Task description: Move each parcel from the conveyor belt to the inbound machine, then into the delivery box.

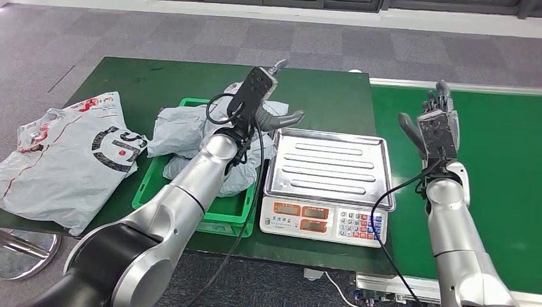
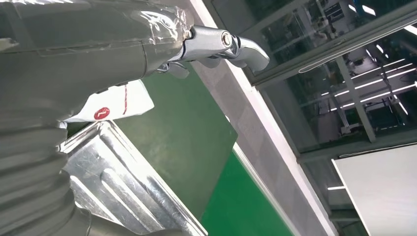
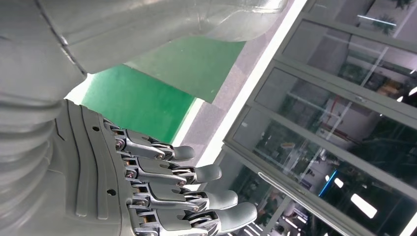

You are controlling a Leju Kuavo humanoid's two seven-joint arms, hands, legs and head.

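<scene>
Filling the green crate (image 1: 146, 192): crumpled grey parcels (image 1: 185, 131); scale tray (image 1: 329, 167) bare.

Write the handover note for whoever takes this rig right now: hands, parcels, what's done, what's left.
Left hand: open, empty, raised between the green crate and the scale.
Right hand: open, empty, raised over the conveyor belt.
Parcels: grey bags lie in the green crate; one large printed bag lies flat on the table beside it.
Done: scale tray is bare, and the visible belt carries no parcel.
Left: probably wait for the next parcel, then weigh and crate it.
</scene>
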